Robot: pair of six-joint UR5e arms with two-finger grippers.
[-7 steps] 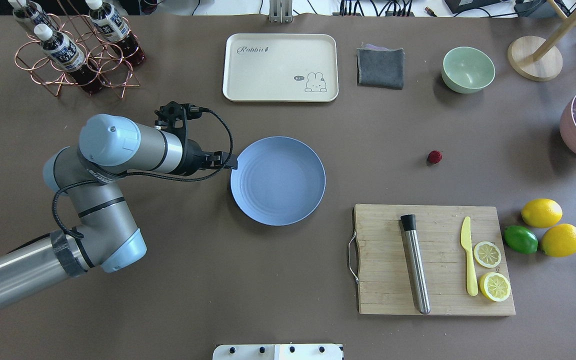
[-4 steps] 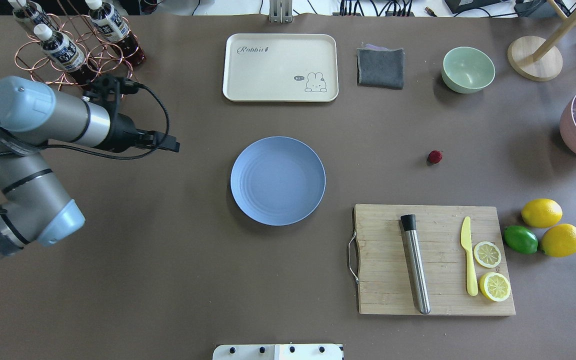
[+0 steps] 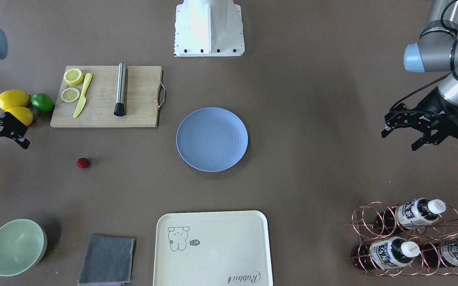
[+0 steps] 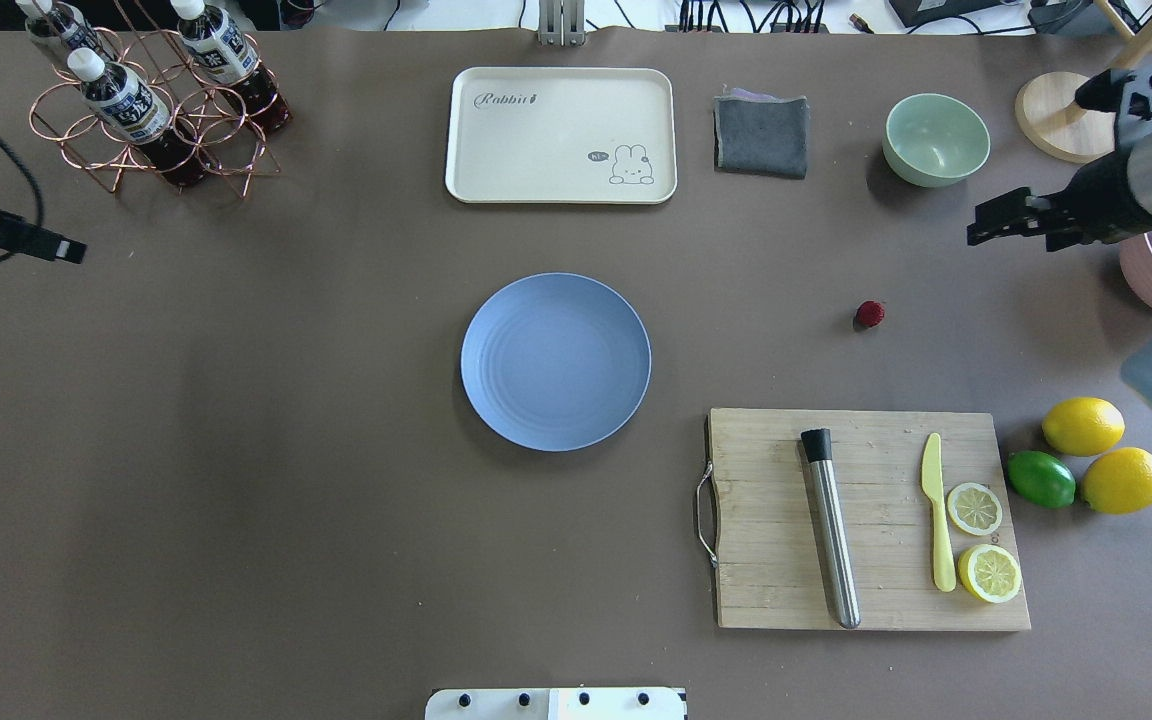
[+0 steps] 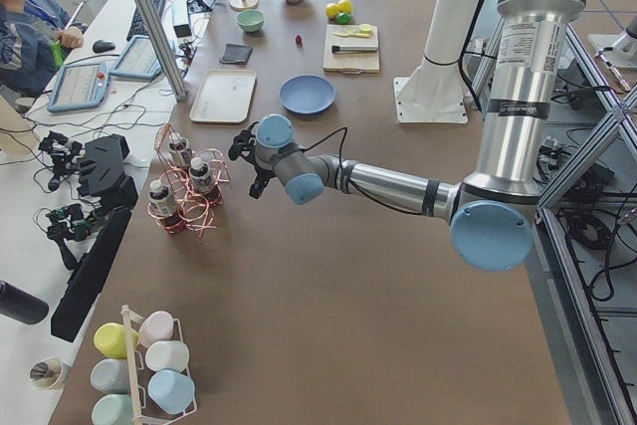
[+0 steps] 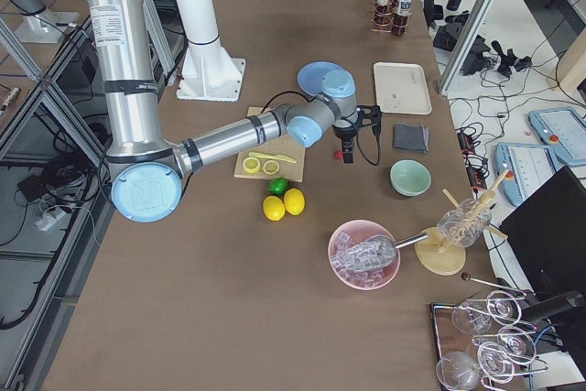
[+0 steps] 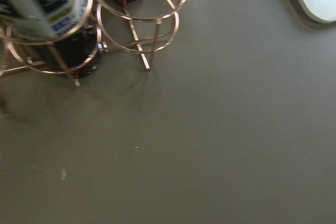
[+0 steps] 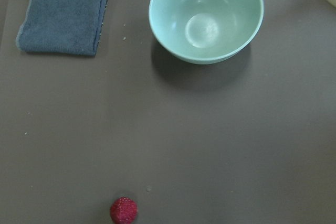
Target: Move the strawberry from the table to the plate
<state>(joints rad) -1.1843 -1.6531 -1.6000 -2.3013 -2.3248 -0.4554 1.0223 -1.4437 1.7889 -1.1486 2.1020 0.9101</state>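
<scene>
Silver tubular links [image 5: 398, 186] are capped by pale-blue joints [image 5: 491, 236]; thin black cables [image 3: 422, 89] are looped alongside.

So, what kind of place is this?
Most likely a robotics lab, not a kitchen: the white arm pedestal, a person beside control tablets, and aluminium framing.

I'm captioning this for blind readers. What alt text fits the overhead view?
A small red strawberry lies on a brown table, apart from an empty blue plate at the centre. The right gripper hovers to the berry's upper right, near a green bowl; a cutting board with lemon slices sits below.
</scene>
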